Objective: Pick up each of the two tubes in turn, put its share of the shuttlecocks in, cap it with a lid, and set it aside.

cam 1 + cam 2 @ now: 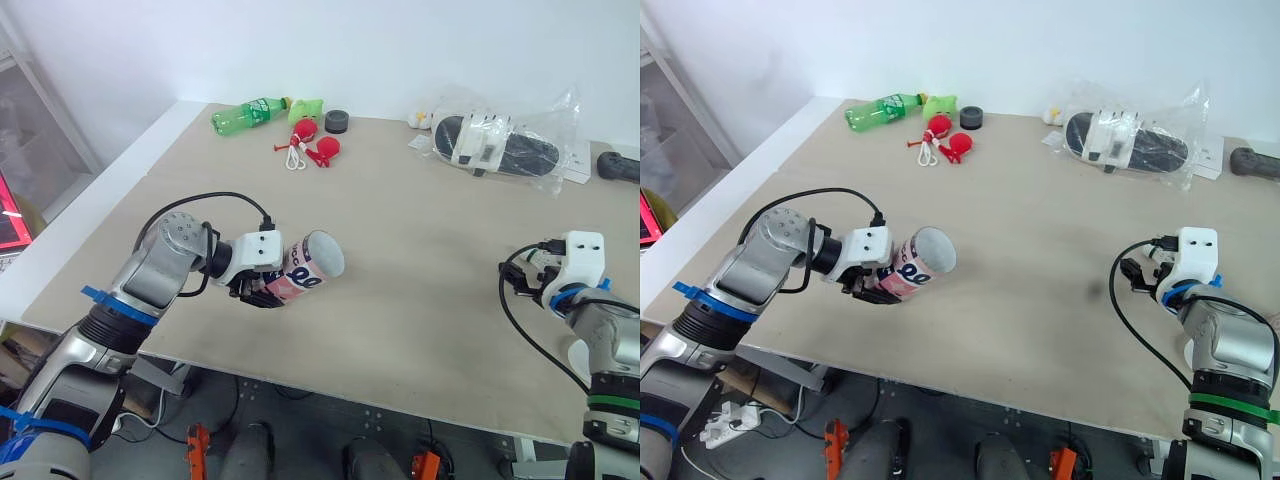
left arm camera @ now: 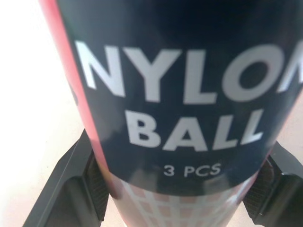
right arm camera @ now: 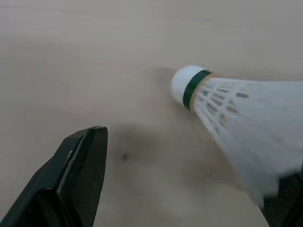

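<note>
Near left, the left gripper (image 1: pixel 258 290) is closed round the tilted tube (image 1: pixel 305 268), which looks light, stiff and probably slick. Near right, the right gripper (image 1: pixel 517 281) gapes wide, a flimsy shuttlecock (image 3: pixel 227 109) beside one finger; best gripped by its cork.

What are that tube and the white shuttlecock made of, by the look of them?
The tube: likely cardboard or plastic under a glossy printed wrap; the lettering NYLON BALL shines. The shuttlecock: moulded plastic skirt, probably nylon, shown by its rows of slots; matt white cap, material unclear.
</note>
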`<act>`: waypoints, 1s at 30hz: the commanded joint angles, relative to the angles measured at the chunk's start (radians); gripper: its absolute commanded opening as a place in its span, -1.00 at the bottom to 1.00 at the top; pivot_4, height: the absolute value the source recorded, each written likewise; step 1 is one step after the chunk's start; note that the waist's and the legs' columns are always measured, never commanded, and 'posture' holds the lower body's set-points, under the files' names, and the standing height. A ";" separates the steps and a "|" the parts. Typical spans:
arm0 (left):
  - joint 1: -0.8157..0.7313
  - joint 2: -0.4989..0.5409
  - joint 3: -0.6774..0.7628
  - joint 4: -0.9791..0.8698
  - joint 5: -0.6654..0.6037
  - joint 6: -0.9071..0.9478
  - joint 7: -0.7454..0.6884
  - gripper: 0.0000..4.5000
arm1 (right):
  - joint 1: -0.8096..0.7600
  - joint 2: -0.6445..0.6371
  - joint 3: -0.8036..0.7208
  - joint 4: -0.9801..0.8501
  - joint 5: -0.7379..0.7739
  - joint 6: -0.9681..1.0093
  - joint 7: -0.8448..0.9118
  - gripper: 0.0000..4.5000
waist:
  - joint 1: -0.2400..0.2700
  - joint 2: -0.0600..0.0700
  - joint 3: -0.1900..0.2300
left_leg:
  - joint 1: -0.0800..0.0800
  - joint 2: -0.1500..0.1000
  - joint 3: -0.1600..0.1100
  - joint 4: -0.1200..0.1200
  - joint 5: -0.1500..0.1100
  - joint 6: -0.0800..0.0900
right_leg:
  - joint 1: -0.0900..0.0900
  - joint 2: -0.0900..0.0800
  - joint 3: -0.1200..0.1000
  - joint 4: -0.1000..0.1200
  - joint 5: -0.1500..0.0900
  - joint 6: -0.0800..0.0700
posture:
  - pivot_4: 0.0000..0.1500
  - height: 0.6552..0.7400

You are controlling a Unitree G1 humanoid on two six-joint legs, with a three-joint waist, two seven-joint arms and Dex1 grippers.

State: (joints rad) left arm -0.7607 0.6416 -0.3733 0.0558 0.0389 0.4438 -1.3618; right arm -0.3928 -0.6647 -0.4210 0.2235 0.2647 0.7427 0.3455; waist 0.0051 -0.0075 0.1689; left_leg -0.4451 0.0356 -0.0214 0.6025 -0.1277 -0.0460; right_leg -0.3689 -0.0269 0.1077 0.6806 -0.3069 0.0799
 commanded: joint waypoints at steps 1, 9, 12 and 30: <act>0.030 -0.015 -0.054 -0.003 -0.001 0.011 -0.012 0.35 | -0.042 -0.004 0.012 0.008 -0.011 -0.047 -0.011 0.98 | 0.000 0.000 0.000 | 0.000 0.000 0.000 0.000 0.000 0.000 | 0.000 0.000 0.000 0.000 0.000 0.000 | 1.00 1.00; 0.033 -0.012 -0.052 -0.011 -0.002 0.016 -0.011 0.35 | -0.071 -0.003 0.035 0.078 -0.027 -0.104 -0.023 0.60 | 0.000 0.000 0.000 | 0.000 0.000 0.000 0.000 0.000 0.000 | 0.000 0.000 0.000 0.000 0.000 0.000 | 1.00 1.00; 0.033 -0.012 -0.052 -0.012 -0.002 0.018 -0.010 0.35 | -0.079 -0.002 0.041 0.091 -0.028 -0.116 -0.024 0.06 | -0.001 0.000 0.000 | 0.000 0.000 0.000 0.000 0.000 0.000 | 0.000 0.000 0.000 0.000 0.000 0.000 | 1.00 1.00; 0.023 -0.014 -0.058 0.019 0.003 0.006 -0.016 0.35 | -0.156 -0.239 0.265 -0.689 0.333 -0.043 0.596 -0.96 | -0.004 0.002 0.000 | 0.000 0.001 -0.001 -0.001 0.000 0.000 | -0.001 0.001 0.000 0.000 -0.001 0.001 | 1.00 1.00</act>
State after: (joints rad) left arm -0.7608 0.6471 -0.3738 0.0504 0.0399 0.4528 -1.3632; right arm -0.4714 -0.8636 -0.1880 -0.3436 0.5090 0.6591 0.8523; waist 0.0009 -0.0058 0.1693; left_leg -0.4452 0.0365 -0.0223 0.6014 -0.1277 -0.0460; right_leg -0.3694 -0.0261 0.1073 0.6805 -0.3077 0.0805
